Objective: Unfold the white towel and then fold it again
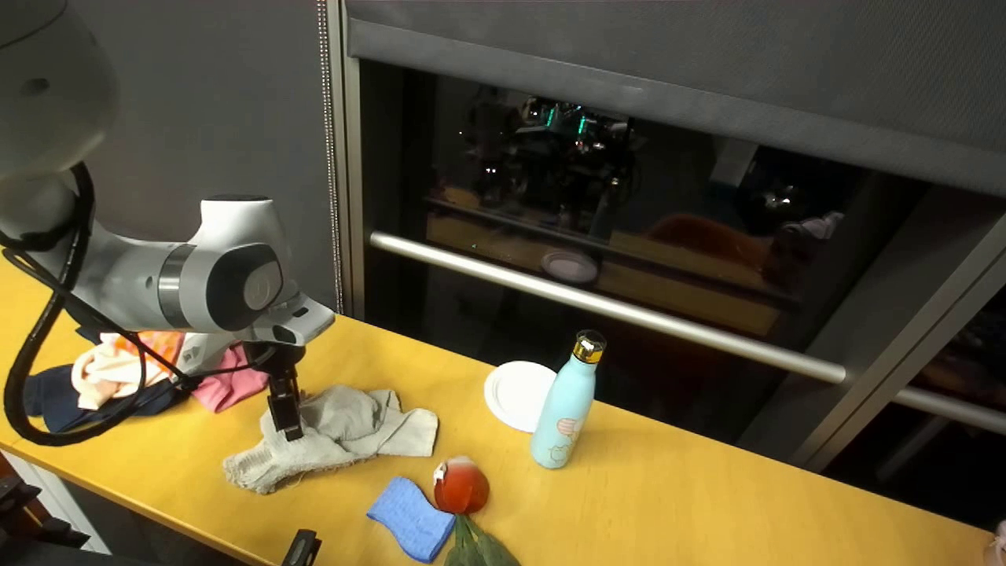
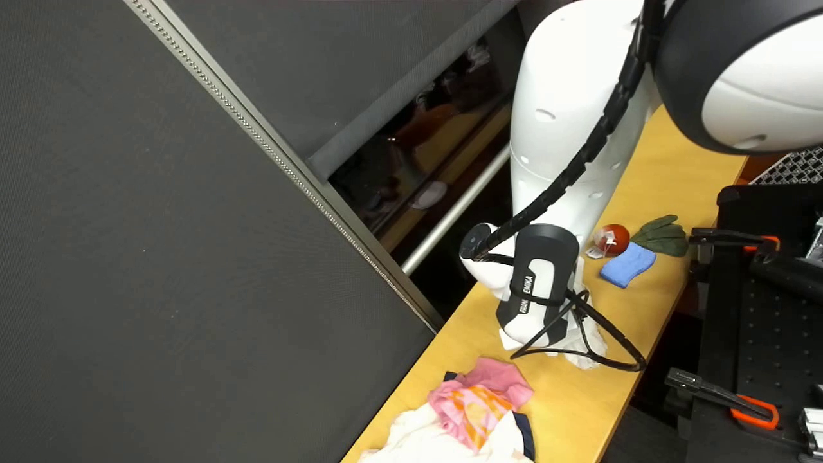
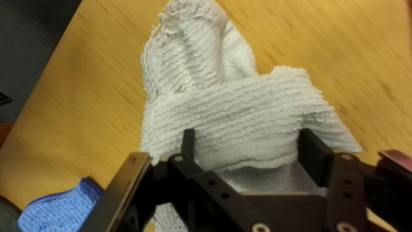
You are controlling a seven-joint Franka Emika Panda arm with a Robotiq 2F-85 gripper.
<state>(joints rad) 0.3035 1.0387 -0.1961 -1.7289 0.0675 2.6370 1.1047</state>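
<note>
One gripper (image 3: 247, 140) stood with its two fingers (image 3: 188, 143) spread over one rumpled white towel (image 3: 225, 119). One table (image 1: 668, 503) also carried one bottle (image 1: 564, 413), one plate (image 1: 515, 393), one blue cloth (image 1: 413, 519).

On the table (image 1: 668, 495), with the bottle (image 1: 562, 413) as dial centre in an exterior view, the plate (image 1: 512, 393) lies just beside at 9 o'clock, the clothes (image 1: 118, 373) well apart at 9 o'clock, and a red item (image 1: 461, 487) at 8 o'clock; the window (image 1: 597, 196), its rail (image 1: 605, 305) and its blind (image 1: 676, 86) lie towards 12 o'clock. Around the red item, the blue cloth (image 1: 413, 519) lies at 8 o'clock, a green item (image 1: 481, 546) at 5 o'clock. In an exterior view, two clamps (image 2: 723, 236) lie between 2 and 3 o'clock and at 5 o'clock from the blue cloth.
</note>
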